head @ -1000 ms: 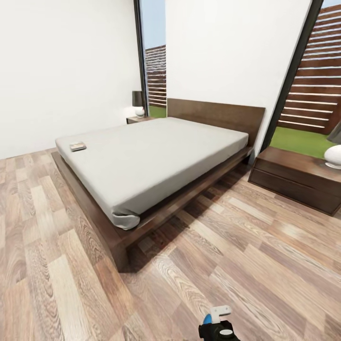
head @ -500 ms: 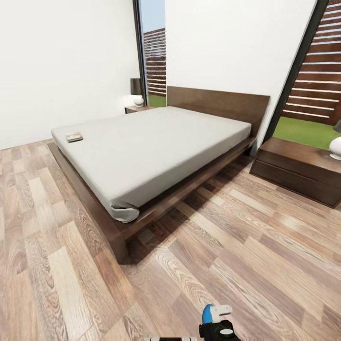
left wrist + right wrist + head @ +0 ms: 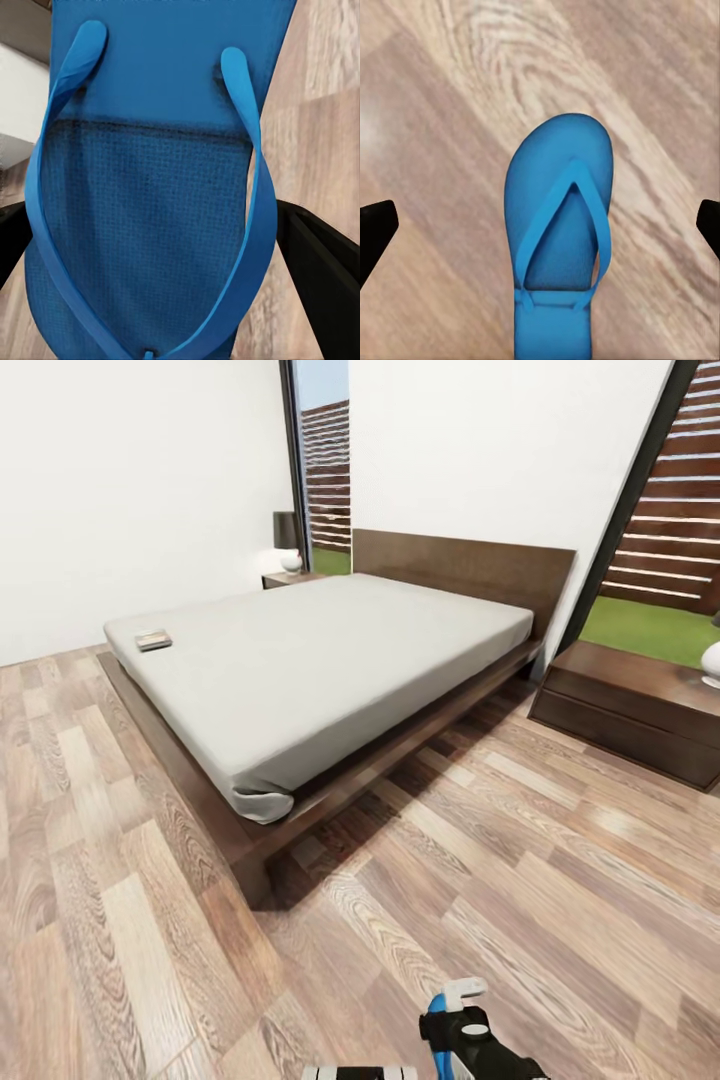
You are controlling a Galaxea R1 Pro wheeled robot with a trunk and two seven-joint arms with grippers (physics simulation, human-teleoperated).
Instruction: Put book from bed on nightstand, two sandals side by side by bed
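left tool (image 3: 180,247): grips sandal (image 3: 150,195) | right tool (image 3: 540,225): above second sandal (image 3: 559,240), fingertips wide

A home bedroom: a large low double bed (image 3: 330,670) with a plain light-grey mattress sits on a dark brown wooden platform and headboard. Small dark wooden nightstands (image 3: 630,710) flank it on a brown wood-plank floor (image 3: 560,920). White walls (image 3: 140,490) meet tall dark-framed windows (image 3: 320,470) showing grass and a slatted fence.

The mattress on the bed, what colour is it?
Plain light grey, no pattern. The mattress shows best in the head view, on the dark brown bed frame.
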